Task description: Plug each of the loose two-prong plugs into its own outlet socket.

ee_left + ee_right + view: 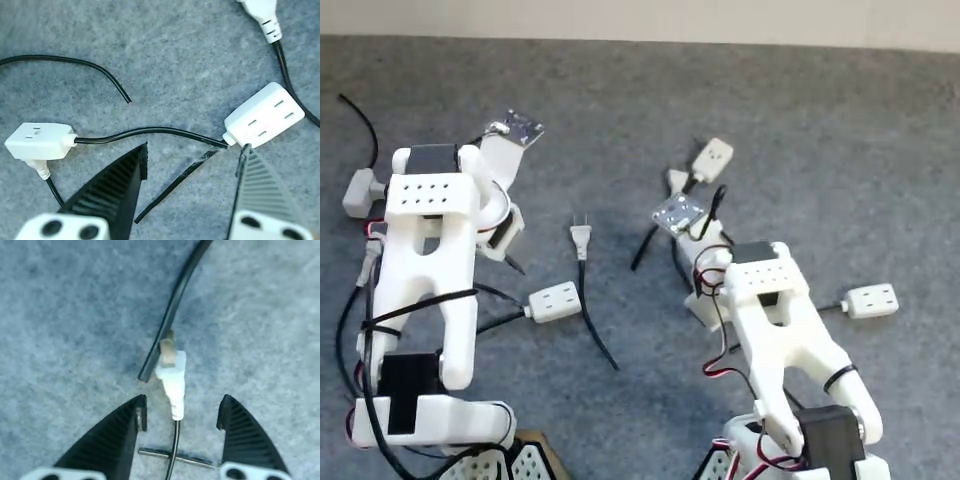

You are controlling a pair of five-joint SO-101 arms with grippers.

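The right hand (183, 407), spread open, hangs right over the white two-prong plug (171, 372) lying on the grey counter (60, 315), its length running straight down the gap, prongs pointing away.

Speckled grey carpet (820, 120) covers the table. The left arm (420, 270) and right arm (790, 340) are white with black motor blocks. Red and black wires (712, 283) cross the right one. Outlets (555, 302) are white, cords (595, 335) black. The plug (171, 375) is white with brassy prongs, and the ribbed fingers (107, 440) are black.
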